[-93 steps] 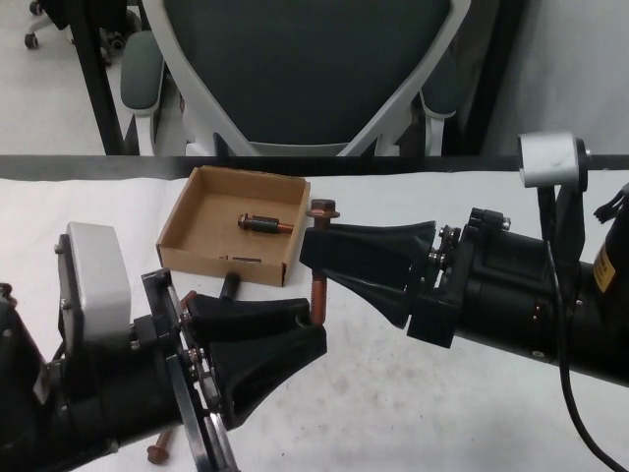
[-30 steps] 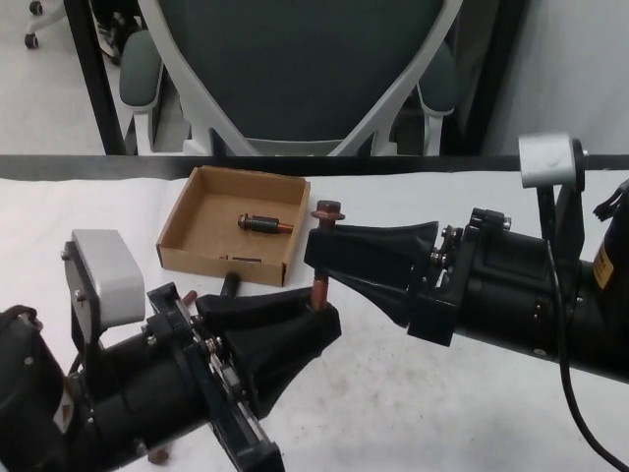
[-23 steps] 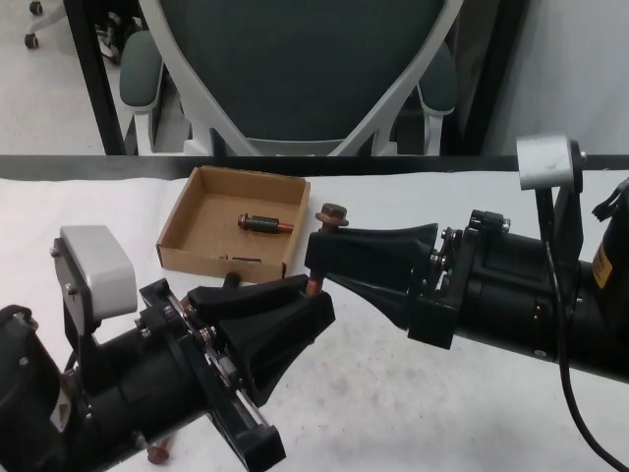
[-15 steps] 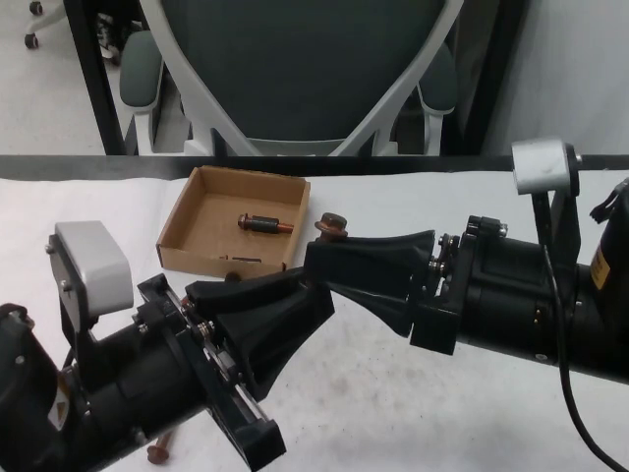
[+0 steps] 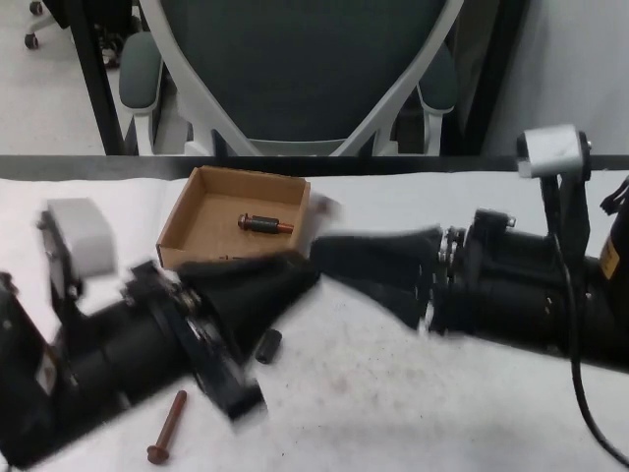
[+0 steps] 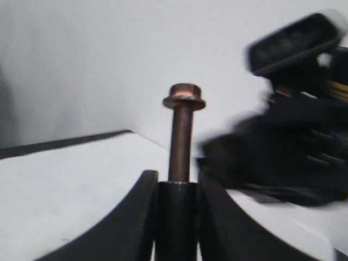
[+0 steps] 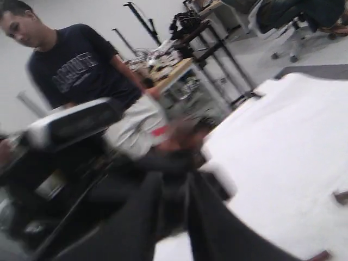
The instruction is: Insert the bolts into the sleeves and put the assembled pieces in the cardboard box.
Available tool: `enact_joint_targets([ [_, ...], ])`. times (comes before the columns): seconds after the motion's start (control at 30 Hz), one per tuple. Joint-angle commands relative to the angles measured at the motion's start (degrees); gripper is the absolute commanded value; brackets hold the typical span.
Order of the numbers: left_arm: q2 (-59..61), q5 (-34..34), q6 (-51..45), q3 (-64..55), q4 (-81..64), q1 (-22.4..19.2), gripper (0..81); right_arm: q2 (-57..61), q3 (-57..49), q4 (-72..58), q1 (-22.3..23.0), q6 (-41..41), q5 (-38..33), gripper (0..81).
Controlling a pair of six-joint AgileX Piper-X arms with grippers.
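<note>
My left gripper (image 6: 176, 182) is shut on a black sleeve (image 6: 176, 217) held upright, with a copper bolt (image 6: 181, 141) standing in it, head on top. In the high view the left gripper (image 5: 303, 269) points up and right, just in front of the cardboard box (image 5: 179, 224), and the bolt head (image 5: 324, 208) is a blur above it. My right gripper (image 5: 320, 252) sits beside the bolt without touching it; its fingers (image 7: 149, 212) stand slightly apart with nothing between them. One assembled piece (image 5: 265, 224) lies in the box.
A loose black sleeve (image 5: 267, 346) lies on the white bench under the grippers. A loose bolt (image 5: 167, 429) lies near the front left edge. An office chair (image 5: 295, 69) stands behind the bench. The right arm (image 6: 283, 152) looms close beside the held bolt.
The bolt has sunk into the sleeve in my left gripper. My right gripper has let go of it and drawn back a little. The left arm has swung, uncovering the loose sleeve.
</note>
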Motion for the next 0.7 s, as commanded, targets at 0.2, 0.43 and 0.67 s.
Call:
enact_joint_targets([
  [0.2, 0.29, -5.92, -3.59, -1.07, -0.27, 6.68, 0.8, -1.36, -0.41, -1.46, 1.26, 9.20, -13.23, 48.2],
  [0.43, 0.29, -5.62, -3.09, -3.65, 4.16, 6.68, 0.8, -2.77, -0.41, -1.72, 1.26, 9.20, -18.36, 27.8],
  [0.67, 0.46, -8.56, 4.71, -13.92, 29.41, 7.03, 0.8, -2.76, -0.41, 0.57, 1.26, 9.31, -28.10, 0.2],
])
